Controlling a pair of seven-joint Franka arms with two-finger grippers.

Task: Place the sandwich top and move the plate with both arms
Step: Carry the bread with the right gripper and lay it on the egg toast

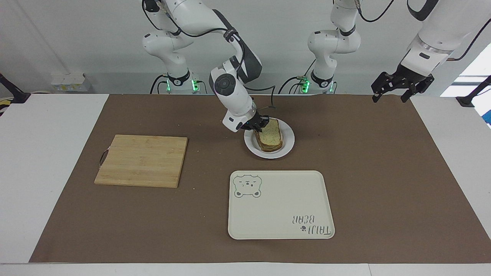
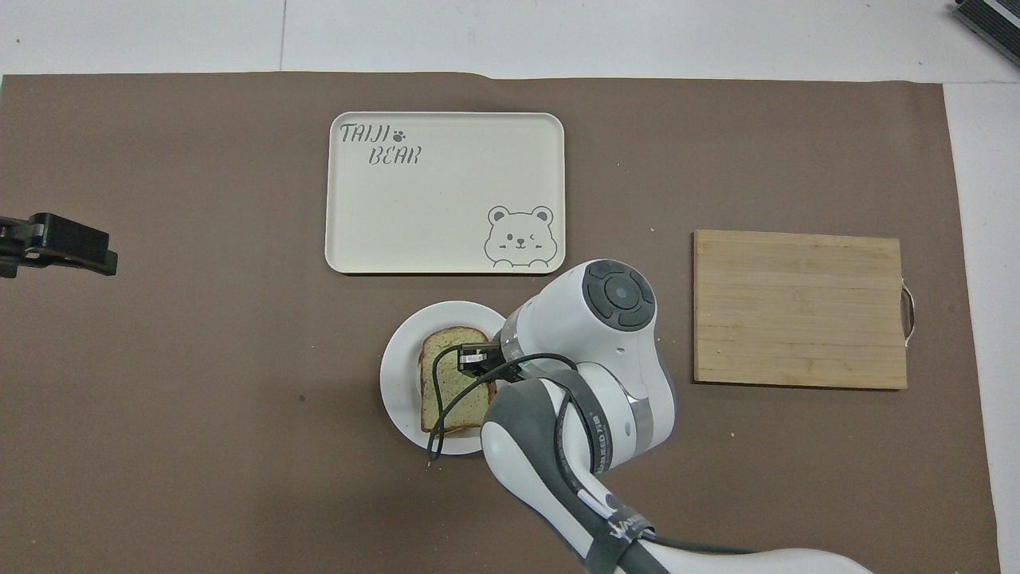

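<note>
The sandwich top, a pale speckled slice with a brown crust, lies over the stack on the small white plate, covering the egg. My right gripper is shut on the edge of that slice toward the right arm's end of the table. My left gripper hangs open and waits over the brown mat at the left arm's end of the table, holding nothing.
A cream bear tray lies farther from the robots than the plate. A wooden cutting board lies toward the right arm's end. A brown mat covers the table.
</note>
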